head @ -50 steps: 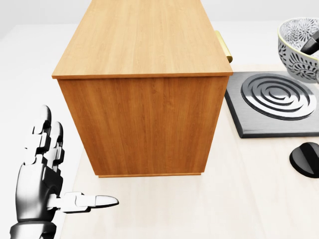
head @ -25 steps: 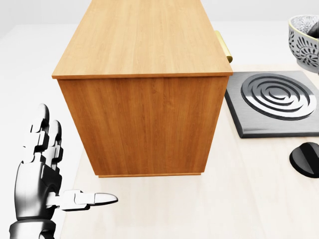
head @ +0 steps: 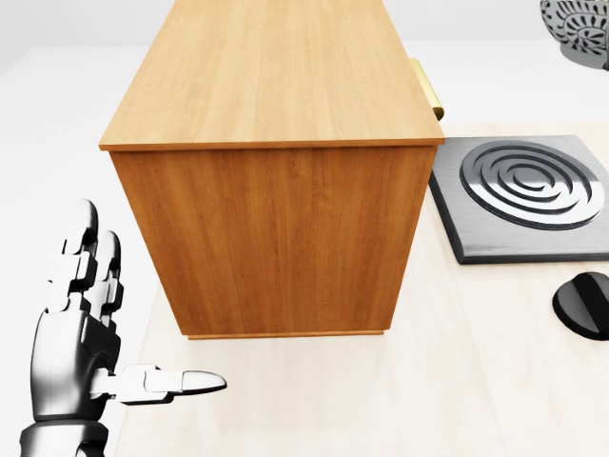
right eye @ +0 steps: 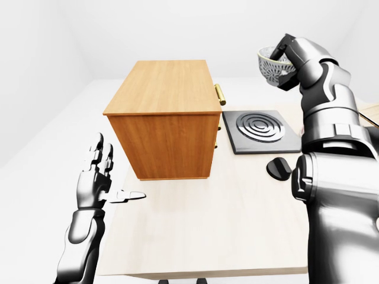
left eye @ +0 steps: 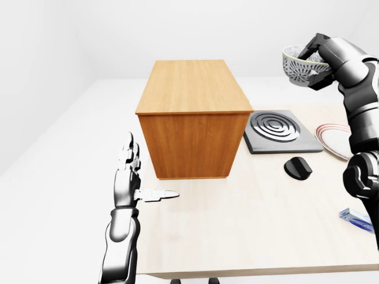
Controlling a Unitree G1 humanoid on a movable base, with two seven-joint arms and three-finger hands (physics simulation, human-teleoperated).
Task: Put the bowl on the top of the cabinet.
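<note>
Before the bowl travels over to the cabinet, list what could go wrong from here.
1. The right hand pinches the bowl only at its rim, high in the air; it could tip or slip during the swing.
2. If it drops early, it may land on the burner plate below.
3. The cabinet top is broad, but a placement near its edge could slide off.

Matt grained-wood cabinet [left eye: 192,112], pale smooth wood table [left eye: 249,219], glossy patterned ceramic-looking bowl [left eye: 299,66], shiny metal-look fingers [head: 181,384].

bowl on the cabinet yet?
No, the right hand holds the bowl in the air, to the right of the cabinet.
</note>
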